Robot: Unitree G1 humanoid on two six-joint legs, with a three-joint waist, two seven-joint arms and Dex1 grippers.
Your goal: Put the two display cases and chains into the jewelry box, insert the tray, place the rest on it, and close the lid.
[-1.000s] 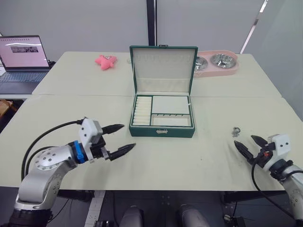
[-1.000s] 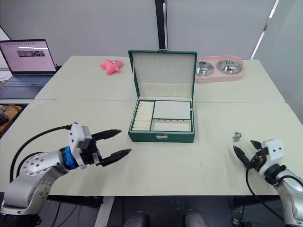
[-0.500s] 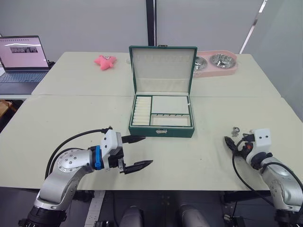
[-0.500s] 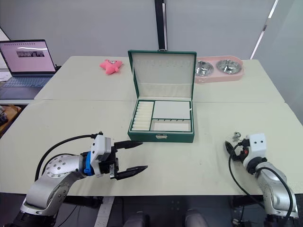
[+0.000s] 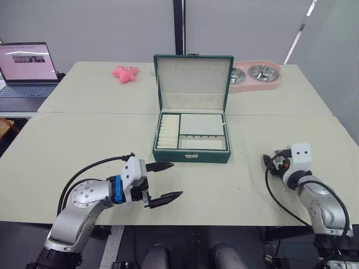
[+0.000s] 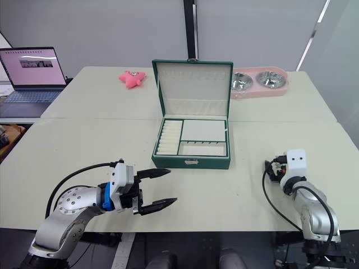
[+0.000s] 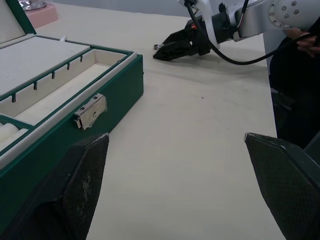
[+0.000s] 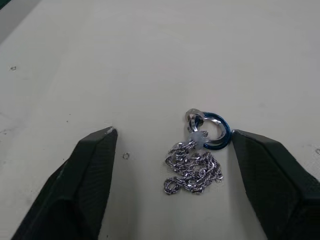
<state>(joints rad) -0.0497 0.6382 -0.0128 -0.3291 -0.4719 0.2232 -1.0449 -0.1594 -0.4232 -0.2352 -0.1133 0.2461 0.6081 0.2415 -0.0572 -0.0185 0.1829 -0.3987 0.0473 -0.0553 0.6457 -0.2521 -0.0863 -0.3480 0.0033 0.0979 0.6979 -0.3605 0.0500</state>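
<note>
The dark green jewelry box [image 5: 191,156] stands at mid-table with its lid [image 5: 193,73] upright and open. Its top layer is the cream-lined tray [image 5: 202,124], with a ring-roll section on the left. A short silver chain [image 8: 195,172] with a blue ring [image 8: 216,137] lies on the table to the right of the box. My right gripper [image 8: 173,132] is open and low over it, one finger on each side, not touching. My left gripper [image 5: 175,180] hovers open in front of the box, near its clasp [image 7: 90,110]. The two display cases are out of view.
A laptop [image 5: 25,70] sits at the far left. A pink star toy [image 5: 124,73] lies behind the box on the left, and a pink double bowl [image 5: 255,74] behind it on the right. The front table edge runs nearer me than both grippers.
My right gripper has swung in to the left onto the chain and now straddles it. My left gripper has moved right toward the box front, then barely shifted.
</note>
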